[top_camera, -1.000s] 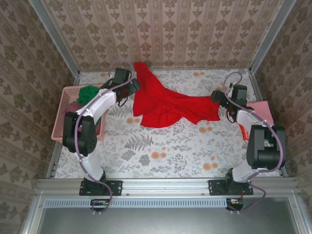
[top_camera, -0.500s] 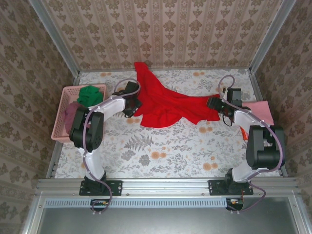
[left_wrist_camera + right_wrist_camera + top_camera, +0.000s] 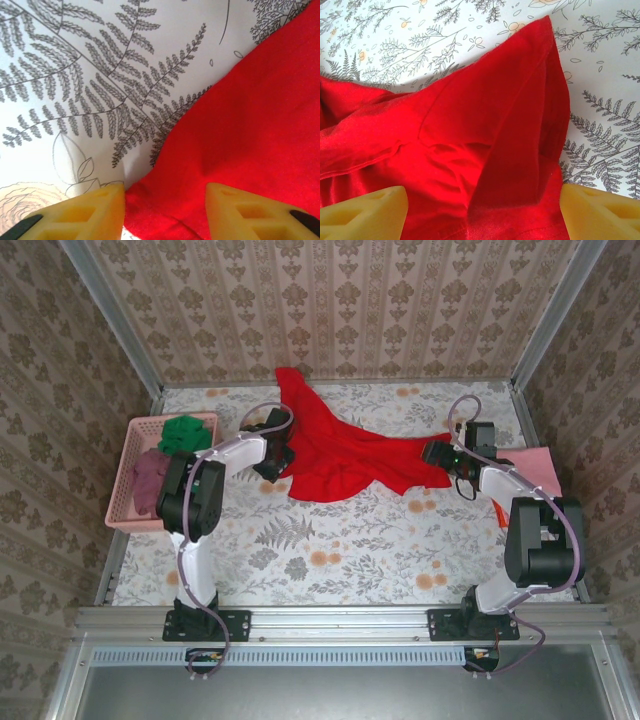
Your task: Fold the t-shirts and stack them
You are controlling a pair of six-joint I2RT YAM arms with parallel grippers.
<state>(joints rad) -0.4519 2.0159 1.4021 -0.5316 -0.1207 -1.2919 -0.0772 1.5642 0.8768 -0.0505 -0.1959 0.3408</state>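
Observation:
A large bright red t-shirt (image 3: 340, 455) lies crumpled across the back of the table, one end running up toward the back wall. My left gripper (image 3: 275, 462) is down at its left edge. In the left wrist view the yellow fingers (image 3: 95, 210) stand apart, and the shirt's edge (image 3: 240, 125) lies between them, unpinched. My right gripper (image 3: 437, 453) is at the shirt's right end. Its jaws are wide, with a thick fold of red cloth (image 3: 510, 125) between the fingertips (image 3: 367, 210). A green t-shirt (image 3: 183, 432) and a maroon one (image 3: 150, 478) lie in the basket.
The pink lattice basket (image 3: 118, 490) stands at the table's left edge, beside the left arm. A pink t-shirt (image 3: 540, 465) lies flat at the right edge behind the right arm. The floral tablecloth (image 3: 330, 550) is bare in front of the red shirt.
The left arm swung from near the basket down onto the red shirt's left edge, its jaws narrowing. The right gripper slid slightly left onto the shirt's right end and narrowed a little.

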